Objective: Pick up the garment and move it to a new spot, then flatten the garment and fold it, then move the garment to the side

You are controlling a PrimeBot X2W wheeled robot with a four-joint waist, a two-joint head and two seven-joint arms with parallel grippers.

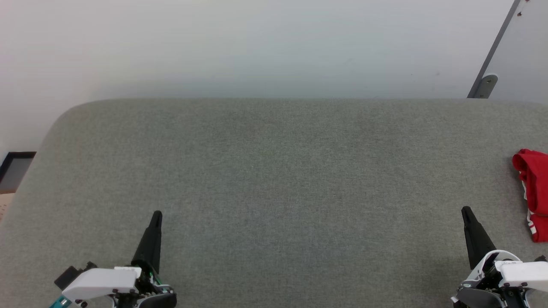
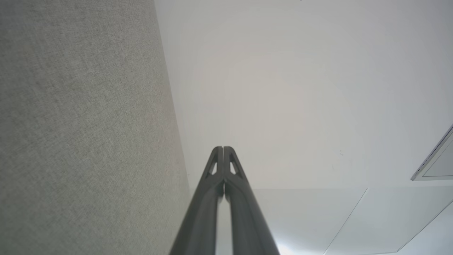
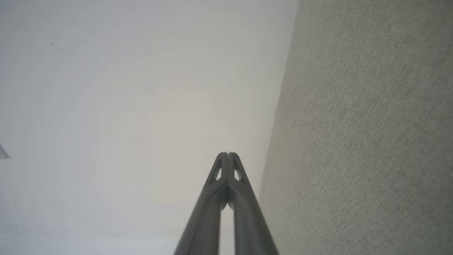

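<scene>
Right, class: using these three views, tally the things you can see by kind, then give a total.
2 end effectors: left end effector, right end effector, both shut
1 red garment
1 grey surface
Total: 4

Garment [image 1: 535, 188] cut off by the head view's right edge, a crumpled red part with striped trim showing.
</scene>
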